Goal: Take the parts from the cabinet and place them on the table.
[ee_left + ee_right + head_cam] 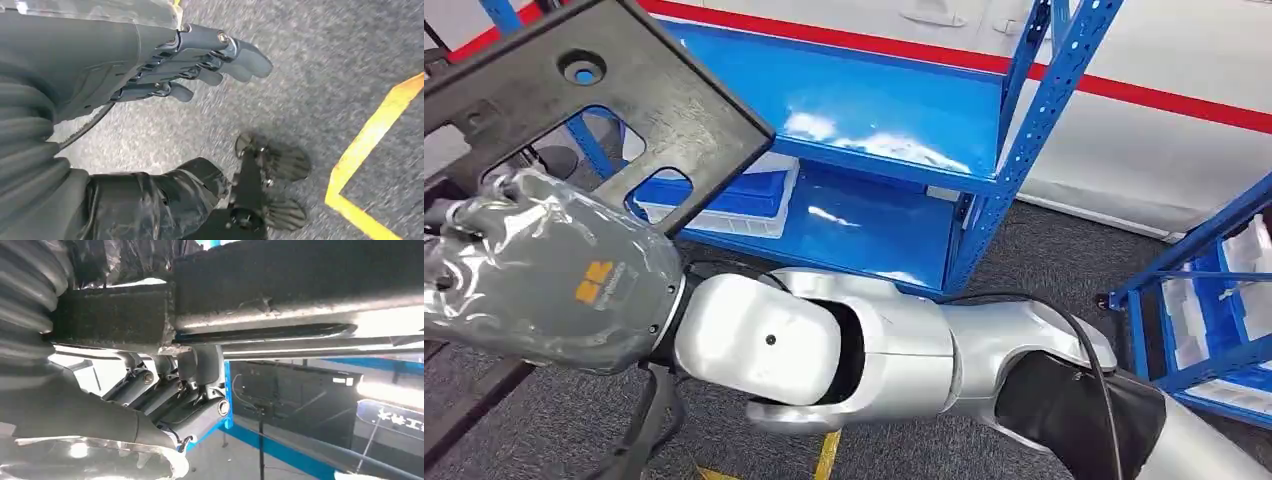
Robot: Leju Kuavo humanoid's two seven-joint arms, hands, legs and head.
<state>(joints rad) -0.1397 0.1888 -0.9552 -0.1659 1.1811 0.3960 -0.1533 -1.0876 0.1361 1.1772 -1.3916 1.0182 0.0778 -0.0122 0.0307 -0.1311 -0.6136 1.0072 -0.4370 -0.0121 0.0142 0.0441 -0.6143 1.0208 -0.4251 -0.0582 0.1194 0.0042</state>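
Note:
A flat black part [624, 90] with a round hole and several cutouts is tilted in front of the blue cabinet [874, 110]. My right arm crosses the head view from the lower right. Its hand [544, 270], under a grey cover, grips the part's lower edge at the left. In the right wrist view the fingers [170, 395] curl around a bar of the black part [300, 275]. My left hand [200, 60] hangs over the grey floor with its fingers stretched out and nothing in it.
A blue tray with a white insert [724, 200] lies on the cabinet's lower shelf. A second blue rack [1214, 290] with white trays stands at the right. Yellow tape [370, 150] marks the grey carpet floor.

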